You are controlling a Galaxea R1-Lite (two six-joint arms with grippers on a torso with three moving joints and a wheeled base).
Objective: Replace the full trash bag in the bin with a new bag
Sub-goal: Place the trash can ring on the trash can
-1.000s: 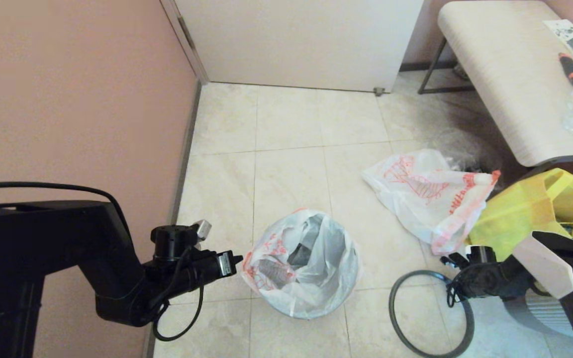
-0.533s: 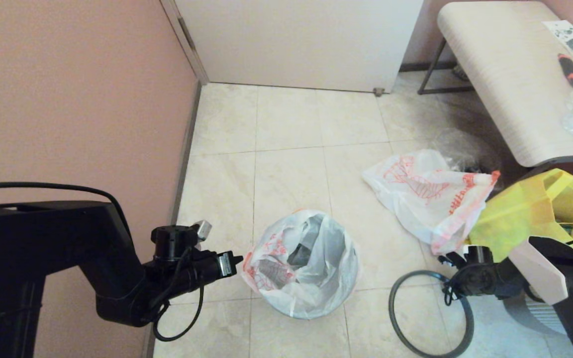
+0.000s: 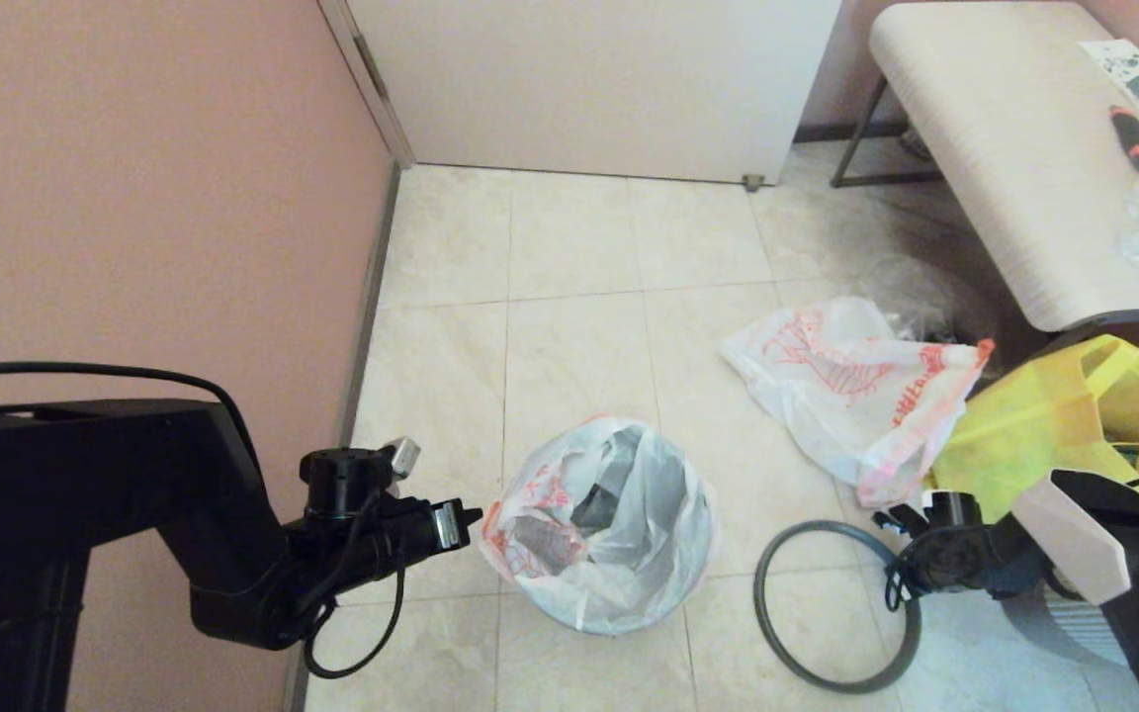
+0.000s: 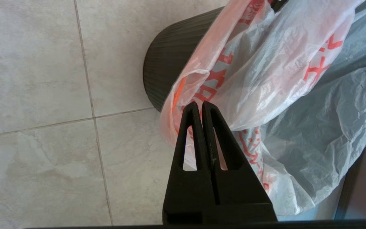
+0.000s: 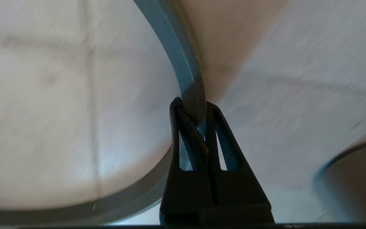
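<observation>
The right claw (image 5: 195, 111) was clamped on the grey hoop (image 3: 777, 633), which lay on the floor tiles to the right of the bin (image 4: 167, 73). The left claw (image 4: 201, 106) had its fingers pressed together, and its tips touched the orange-printed edge of the new bag (image 3: 599, 519) on the left side of the bin. This bag sat inside the black bin, with its plastic spread over the edge. The old trash bag (image 3: 851, 391) lay on the floor farther away, to the right, just beside a yellow tote (image 3: 1054, 425). A pale worktop (image 3: 1005, 158) stood behind them.
</observation>
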